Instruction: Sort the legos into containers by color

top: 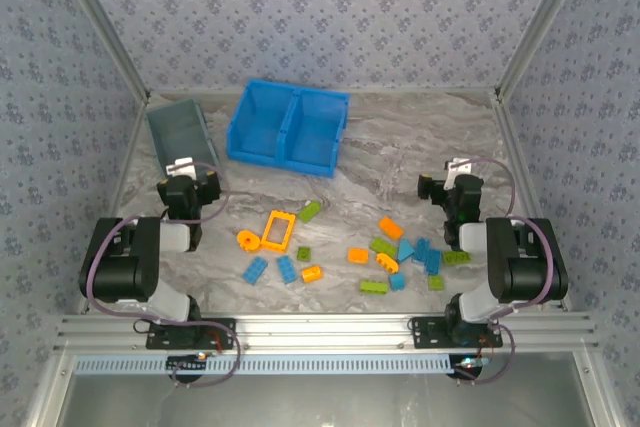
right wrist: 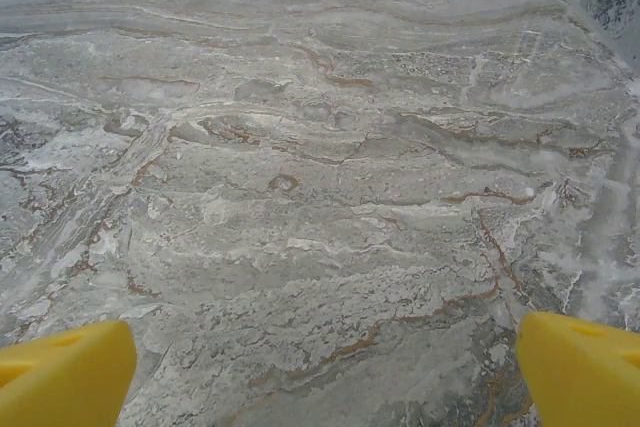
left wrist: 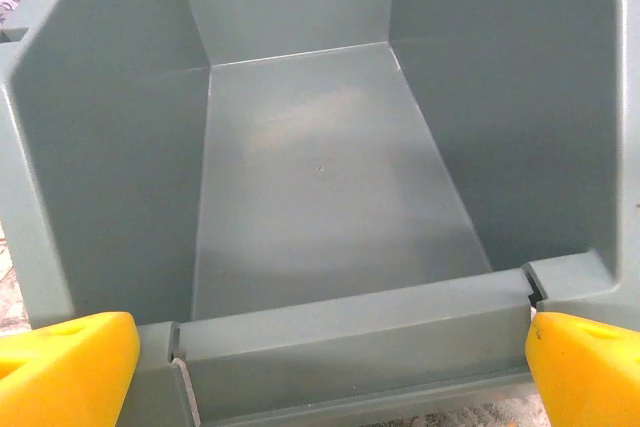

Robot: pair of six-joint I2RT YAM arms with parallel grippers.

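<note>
Nothing sorted yet. Small blue, green and orange plastic lego bricks lie scattered near worktop's near edge. Grey rectangular plastic bin sits empty, far-left corner. Left gripper and right gripper spread wide, empty. Next: descend onto one brick.

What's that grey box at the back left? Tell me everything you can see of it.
The grey bin looks like smooth plastic: rectangular, open-topped, with tall side walls and a low front lip. It is empty. It stands upright on the table at the back left, slightly turned, near the blue bin but apart. The left gripper sits open at its front lip; whether they touch is unclear.
</note>
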